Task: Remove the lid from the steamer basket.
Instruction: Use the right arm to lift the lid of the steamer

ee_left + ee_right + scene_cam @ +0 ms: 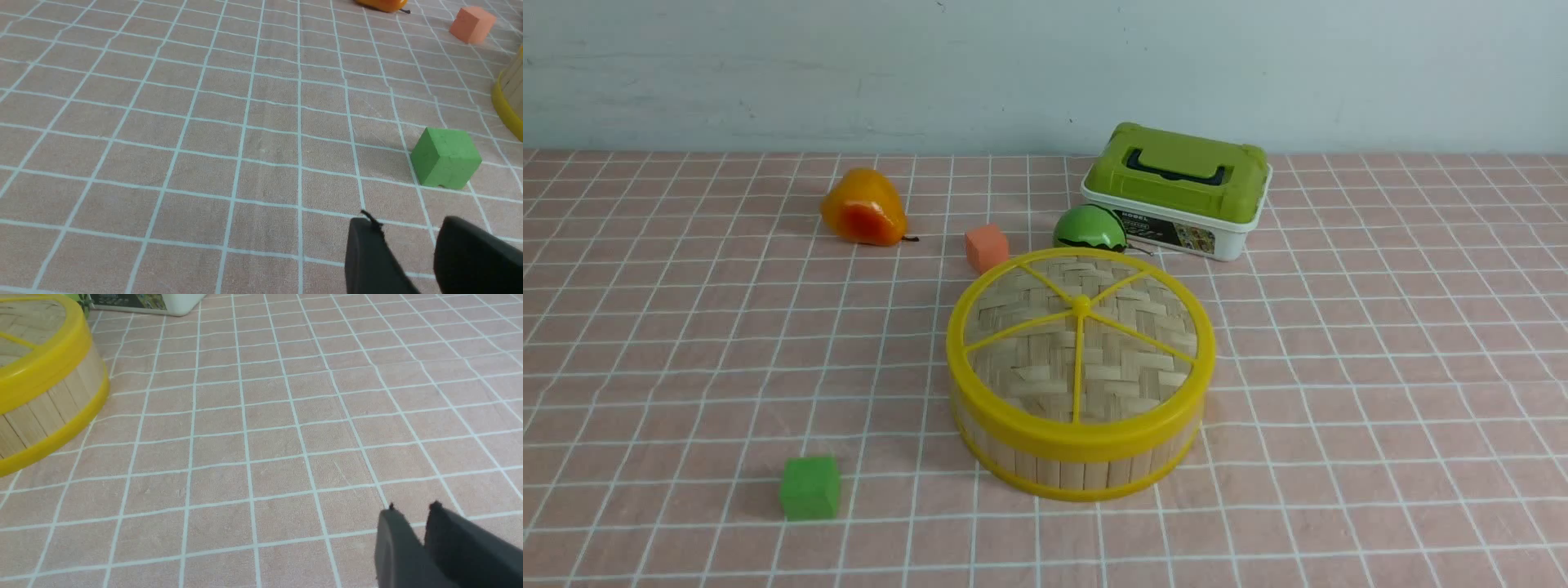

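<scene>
The steamer basket [1078,467] stands in the middle of the pink checked cloth. The lid [1045,359], woven bamboo with a yellow rim, spokes and centre knob, sits closed on it. Neither gripper shows in the front view. In the left wrist view my left gripper [408,222] is open and empty, low over the cloth, with the basket's wall [510,94] off to one side. In the right wrist view my right gripper [412,508] is slightly open and empty, well apart from the basket [49,412] and the lid's rim [41,371].
A green cube [809,487] lies front left of the basket, just ahead of the left gripper [445,163]. An orange cube [986,247], an orange pear [863,208], a green melon toy [1089,229] and a white box with a green lid [1176,192] lie behind the basket.
</scene>
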